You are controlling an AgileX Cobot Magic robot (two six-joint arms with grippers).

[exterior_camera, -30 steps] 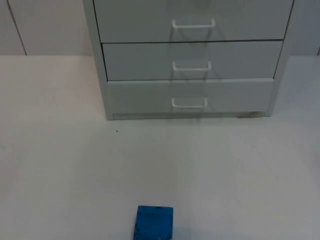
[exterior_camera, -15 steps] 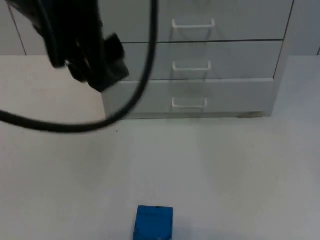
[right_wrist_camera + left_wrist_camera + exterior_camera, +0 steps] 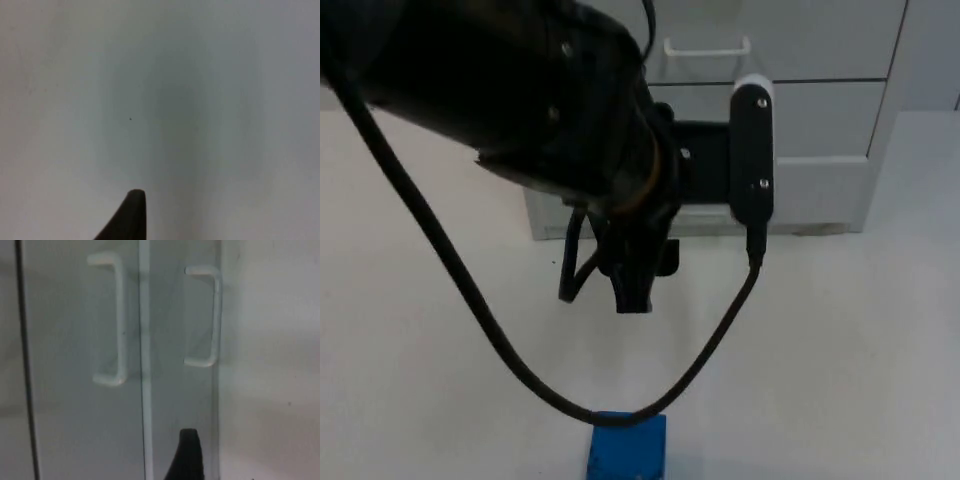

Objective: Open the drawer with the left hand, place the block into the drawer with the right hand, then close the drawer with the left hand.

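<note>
At the cabinet's (image 3: pixel 820 190) front, the left arm is hanging over the table (image 3: pixel 840 350) and masking most of the lower drawers from above. The left gripper (image 3: pixel 185 457) is pointing straight at the drawer fronts, and whether it is wide or narrow I cannot tell. Its wrist view is showing two white handles at 12 o'clock from the gripper: the bottom drawer handle (image 3: pixel 202 315), next to the table side, and the middle drawer handle (image 3: pixel 107 320) beyond it. Both are lying apart from the gripper, nothing touching.

That is what the coming pull is hinging on: each handle's long axis is running 9 to 3 across its drawer front, so the gripper is needing to close across the bar. All drawers are looking shut. From above, the top handle (image 3: pixel 705 45) is peeking out at 12 o'clock.

The blue block (image 3: pixel 627 445) is sitting on the table at 6 o'clock from the cabinet, well apart from it.

The right gripper (image 3: pixel 132 215) is waiting over bare table; its opening cannot be told either.
</note>
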